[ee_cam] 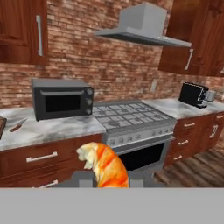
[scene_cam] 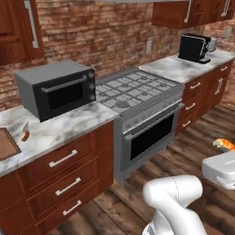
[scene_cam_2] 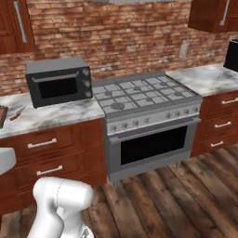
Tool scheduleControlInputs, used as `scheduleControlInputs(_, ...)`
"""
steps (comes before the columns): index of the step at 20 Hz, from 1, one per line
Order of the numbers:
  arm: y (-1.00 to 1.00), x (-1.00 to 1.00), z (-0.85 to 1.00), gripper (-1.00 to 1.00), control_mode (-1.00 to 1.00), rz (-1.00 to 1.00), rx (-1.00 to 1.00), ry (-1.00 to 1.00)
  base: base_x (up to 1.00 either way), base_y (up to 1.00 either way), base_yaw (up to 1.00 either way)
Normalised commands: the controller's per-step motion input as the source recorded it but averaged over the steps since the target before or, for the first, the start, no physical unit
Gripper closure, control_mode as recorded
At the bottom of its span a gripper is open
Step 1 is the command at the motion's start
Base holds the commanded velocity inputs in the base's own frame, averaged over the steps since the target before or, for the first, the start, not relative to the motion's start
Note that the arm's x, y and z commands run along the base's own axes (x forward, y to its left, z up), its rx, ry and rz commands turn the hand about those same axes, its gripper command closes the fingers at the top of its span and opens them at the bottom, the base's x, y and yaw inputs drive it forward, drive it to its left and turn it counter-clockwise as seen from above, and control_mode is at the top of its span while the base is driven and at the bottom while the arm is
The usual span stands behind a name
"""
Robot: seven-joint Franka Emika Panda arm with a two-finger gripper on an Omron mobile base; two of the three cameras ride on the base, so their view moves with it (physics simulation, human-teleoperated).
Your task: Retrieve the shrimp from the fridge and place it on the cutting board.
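At the far left of the counter lies the cutting board, well apart from my gripper, which is closed tight on the shrimp above the floor. I judge the carry runs leftward, past the stove.

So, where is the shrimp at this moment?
The shrimp is in the gripper, low in the middle of the hand view, in front of the stove. In the left base view it shows at the right edge.
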Motion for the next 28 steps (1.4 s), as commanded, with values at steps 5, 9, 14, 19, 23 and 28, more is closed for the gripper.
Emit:
scheduleControlInputs(5,0.0,0.0,0.0,1.0,1.0,0.0,0.0,0.0,0.96,0.28,0.14)
scheduleControlInputs(9,0.0,0.0,0.0,1.0,1.0,0.0,0.0,0.0,0.67,0.94,0.04)
scheduleControlInputs(14,0.0,0.0,0.0,1.0,1.0,0.0,0.0,0.0,0.46,1.0,0.01)
scheduleControlInputs(19,0.35,0.0,0.01,1.0,-1.0,0.05,-0.04,0.08,0.1,0.54,0.05)
scheduleControlInputs(23,0.97,0.0,0.2,1.0,-1.0,0.14,-0.17,0.45,0.0,0.0,0.0)
scheduleControlInputs(28,0.83,0.0,0.03,1.0,-1.0,0.16,-0.14,0.51,0.0,0.0,0.0)
